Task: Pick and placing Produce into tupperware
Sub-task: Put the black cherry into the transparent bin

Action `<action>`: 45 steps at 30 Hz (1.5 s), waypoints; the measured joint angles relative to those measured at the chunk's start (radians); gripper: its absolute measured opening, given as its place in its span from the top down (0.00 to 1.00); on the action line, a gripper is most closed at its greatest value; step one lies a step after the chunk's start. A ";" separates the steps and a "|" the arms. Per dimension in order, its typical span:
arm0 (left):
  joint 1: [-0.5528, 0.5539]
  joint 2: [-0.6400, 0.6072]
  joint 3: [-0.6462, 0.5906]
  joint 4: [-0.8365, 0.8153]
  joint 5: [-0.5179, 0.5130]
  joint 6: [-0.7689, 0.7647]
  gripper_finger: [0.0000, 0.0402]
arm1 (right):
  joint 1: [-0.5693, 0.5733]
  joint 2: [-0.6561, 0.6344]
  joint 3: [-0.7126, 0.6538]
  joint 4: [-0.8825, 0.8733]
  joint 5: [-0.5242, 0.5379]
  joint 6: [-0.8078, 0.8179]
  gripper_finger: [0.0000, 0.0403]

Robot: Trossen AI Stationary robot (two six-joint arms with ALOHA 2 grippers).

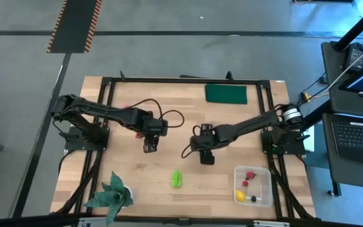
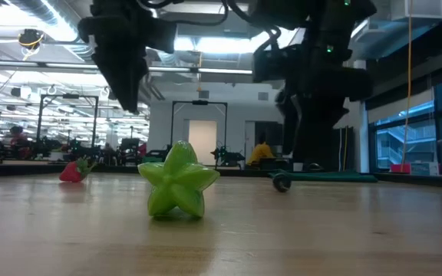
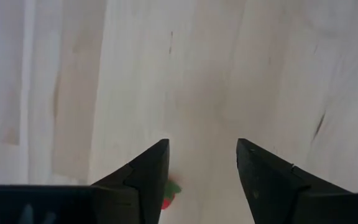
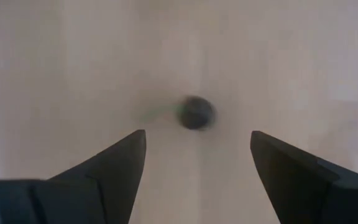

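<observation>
Right gripper is hanging open and empty over a dark berry on the table. Left gripper is hovering half open and empty, strawberry just beside one finger.

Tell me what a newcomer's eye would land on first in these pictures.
Probably the bright green star-shaped fruit, lying alone on the wooden table near its front edge, between the arms. Next, the clear tupperware at the front right corner, with red berries, a yellow lemon and a dark berry inside. Then the right gripper, open above a small dark berry on the wood.
</observation>
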 joint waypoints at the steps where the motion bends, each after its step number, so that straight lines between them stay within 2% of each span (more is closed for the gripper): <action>1: -0.004 0.000 -0.003 -0.001 0.000 -0.005 0.55 | 0.001 0.006 0.000 0.017 -0.019 -0.004 0.28; 3: -0.013 0.000 -0.007 -0.001 0.001 -0.010 0.55 | 0.002 0.011 0.000 0.038 -0.048 -0.006 0.28; 8: -0.032 0.000 -0.008 0.002 0.000 -0.011 0.55 | 0.000 0.010 0.000 0.029 -0.043 -0.088 0.28; 14: -0.038 0.000 -0.008 0.007 0.000 -0.016 0.55 | 0.001 0.015 0.000 0.034 -0.042 -0.368 0.28; 19: -0.038 0.000 -0.008 0.007 0.000 -0.036 0.56 | -0.014 0.023 0.000 0.022 -0.046 -0.498 0.28; 28: -0.038 0.000 -0.008 0.012 0.000 -0.060 0.56 | -0.074 0.023 0.001 0.053 -0.047 -0.552 0.28; 32: -0.038 0.000 -0.008 0.016 0.000 -0.062 0.55 | -0.095 0.023 0.001 0.063 -0.092 -0.574 0.28; 45: -0.037 0.000 -0.008 0.021 0.000 -0.089 0.56 | -0.093 0.055 0.001 0.073 -0.156 -0.710 0.28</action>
